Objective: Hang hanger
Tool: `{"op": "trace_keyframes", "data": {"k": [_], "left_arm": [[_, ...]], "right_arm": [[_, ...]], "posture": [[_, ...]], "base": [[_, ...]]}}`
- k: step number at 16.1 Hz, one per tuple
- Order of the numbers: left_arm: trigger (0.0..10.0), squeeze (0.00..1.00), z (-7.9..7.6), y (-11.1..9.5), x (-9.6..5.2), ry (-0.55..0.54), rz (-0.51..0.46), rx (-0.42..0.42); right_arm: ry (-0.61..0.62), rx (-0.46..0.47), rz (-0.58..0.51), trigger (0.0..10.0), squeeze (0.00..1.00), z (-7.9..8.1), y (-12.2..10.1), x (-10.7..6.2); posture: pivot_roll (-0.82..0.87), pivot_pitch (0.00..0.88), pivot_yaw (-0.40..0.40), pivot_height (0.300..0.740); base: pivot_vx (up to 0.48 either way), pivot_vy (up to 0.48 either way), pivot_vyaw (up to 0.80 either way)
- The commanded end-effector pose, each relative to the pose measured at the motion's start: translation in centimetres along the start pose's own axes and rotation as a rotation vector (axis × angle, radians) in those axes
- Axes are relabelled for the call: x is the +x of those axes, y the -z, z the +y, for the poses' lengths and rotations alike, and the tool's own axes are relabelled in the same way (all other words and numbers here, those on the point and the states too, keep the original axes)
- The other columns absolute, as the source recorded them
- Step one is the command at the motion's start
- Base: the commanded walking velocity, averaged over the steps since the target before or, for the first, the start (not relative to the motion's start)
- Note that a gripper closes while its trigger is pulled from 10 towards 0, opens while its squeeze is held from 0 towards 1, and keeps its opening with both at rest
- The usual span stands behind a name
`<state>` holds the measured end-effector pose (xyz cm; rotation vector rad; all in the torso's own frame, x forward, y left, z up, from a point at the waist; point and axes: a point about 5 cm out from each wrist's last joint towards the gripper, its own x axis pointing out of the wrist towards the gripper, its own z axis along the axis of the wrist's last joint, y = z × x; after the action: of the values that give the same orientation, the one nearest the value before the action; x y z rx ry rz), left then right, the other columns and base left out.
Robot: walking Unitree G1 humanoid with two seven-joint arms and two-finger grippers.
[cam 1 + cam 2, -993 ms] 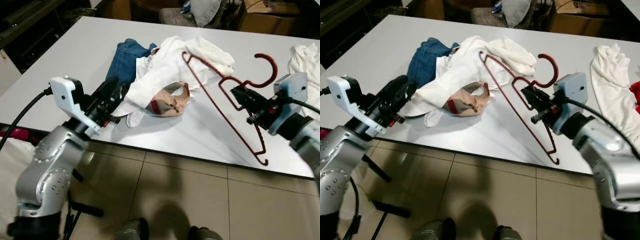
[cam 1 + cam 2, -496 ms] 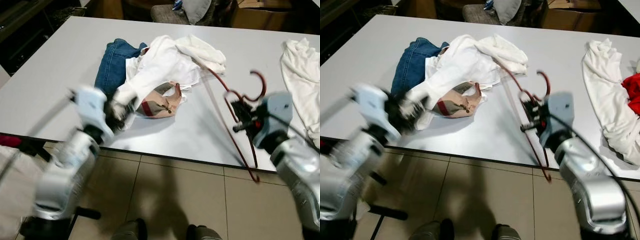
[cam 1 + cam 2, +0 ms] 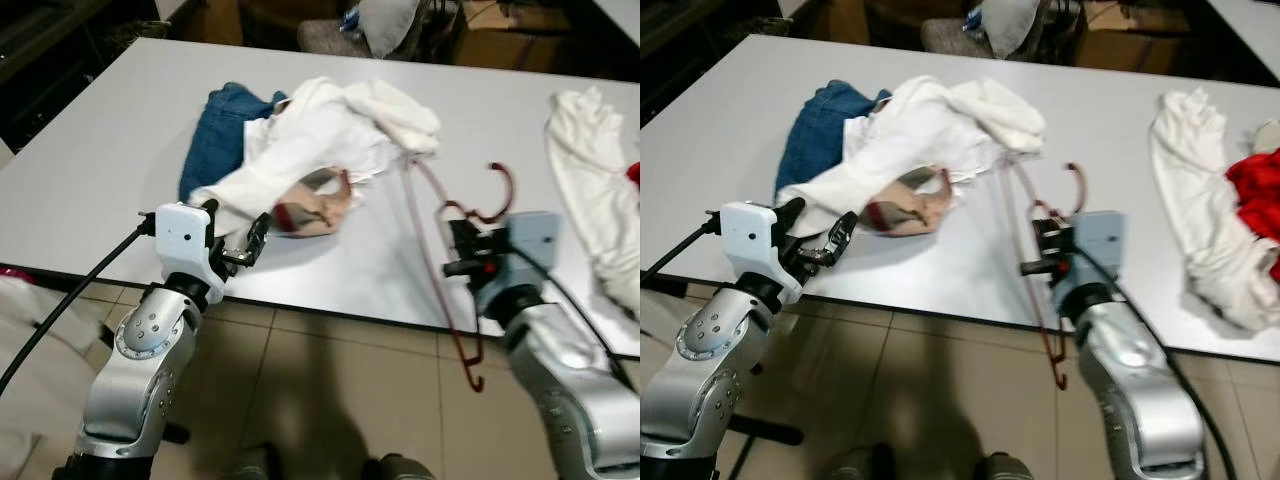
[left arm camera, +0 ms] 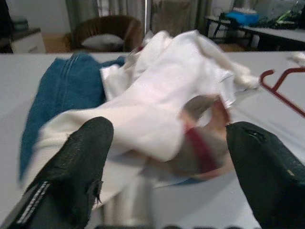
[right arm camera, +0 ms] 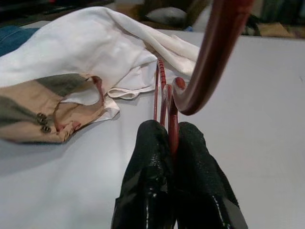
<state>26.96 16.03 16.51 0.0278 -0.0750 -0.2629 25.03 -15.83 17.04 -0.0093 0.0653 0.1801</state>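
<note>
**A:** so what's the right claw (image 5: 171,143) doing here? From its wrist cam the two black fingers are pinching tight on the dark red plastic hanger (image 3: 452,262), right at the neck just under the hook.

**B:** yeah, clamping at the neck makes sense imo, it's leaving the hook free so it can drop over a rail. The hanger is dangling off the claw over the near edge of the long white table (image 3: 110,150), with its lower end hanging down past the edge above the tiled floor (image 3: 320,390). Its far arm is sitting right by the pile, can't tell if it's touching.

**A:** and the left claw (image 3: 232,237)?

**B:** spread wide, gripping nothing, hovering at the table edge and pointing at the crumpled white shirt (image 3: 320,135) that's lying over the blue jeans (image 3: 215,140). I'm guessing it's waiting for laundry duty.

**A:** no rail anywhere in the frames though.

**B:** right, so the hanging part isn't happening yet. There's another white garment (image 3: 590,170) lying farther right on the table too.
</note>
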Motion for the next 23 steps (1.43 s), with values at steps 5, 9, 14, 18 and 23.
{"op": "trace_keyframes", "data": {"k": [5,9,14,18,23], "left_arm": [[10.0,0.99,-0.5,0.0,0.4,0.020,-0.011,0.011],[10.0,0.99,-0.8,0.1,0.5,0.021,-0.018,0.004],[10.0,0.98,-1.0,0.1,0.5,0.022,-0.018,-0.003],[10.0,0.96,-1.3,0.2,0.6,0.029,-0.018,-0.004],[10.0,0.96,-1.6,0.2,0.6,0.043,-0.019,0.000]], "right_arm": [[0.013,-0.054,-0.079,10.0,0.00,0.3,-1.3,0.0],[0.008,0.009,-0.109,10.0,0.00,0.5,-1.5,0.2],[-0.002,0.044,-0.088,10.0,0.00,0.5,-1.2,0.4],[0.027,0.051,-0.136,10.0,0.00,0.3,-1.5,0.4],[0.047,0.066,-0.120,10.0,0.00,0.0,-1.1,0.3]], "posture": [[-0.12,0.117,0.029,0.740],[-0.12,0.114,0.020,0.740],[-0.12,0.116,0.015,0.740],[-0.12,0.117,0.019,0.740],[-0.12,0.118,0.024,0.740]], "base": [[0.000,-0.480,0.00],[0.000,-0.480,0.00],[0.000,-0.480,0.00],[0.000,-0.480,0.00],[0.000,-0.438,-0.25]]}}
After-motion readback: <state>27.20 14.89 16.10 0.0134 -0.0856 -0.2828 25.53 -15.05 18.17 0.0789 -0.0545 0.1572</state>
